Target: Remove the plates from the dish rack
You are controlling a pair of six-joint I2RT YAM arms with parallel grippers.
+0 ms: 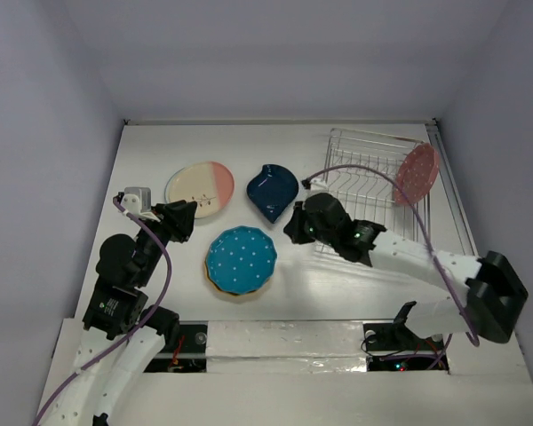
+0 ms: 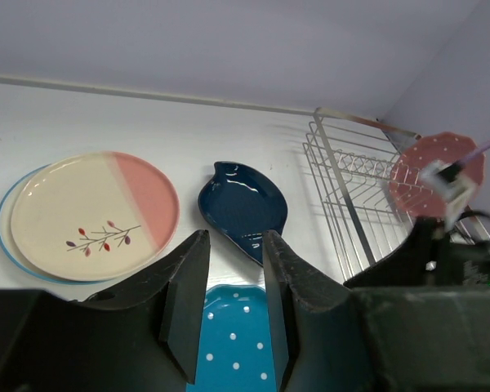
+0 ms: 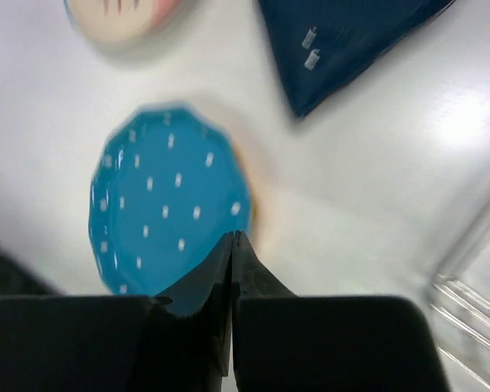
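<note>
On the table lie a cream-and-pink plate (image 1: 200,189) (image 2: 90,212), a navy teardrop plate (image 1: 272,192) (image 2: 245,208) and a teal dotted plate (image 1: 241,259) (image 3: 163,196). The teal one rests on a yellow-rimmed plate. A pink dotted plate (image 1: 417,173) (image 2: 425,163) stands upright at the right end of the wire dish rack (image 1: 364,169) (image 2: 351,180). My left gripper (image 1: 179,220) (image 2: 235,245) hovers open and empty, left of the teal plate. My right gripper (image 1: 295,224) (image 3: 233,237) is shut on nothing, just right of the teal plate's edge, between it and the rack.
A blue rim (image 2: 4,237) peeks out beneath the cream-and-pink plate. The rack stands at the table's back right, close to the right wall. The right arm's purple cable (image 1: 373,169) arcs over the rack.
</note>
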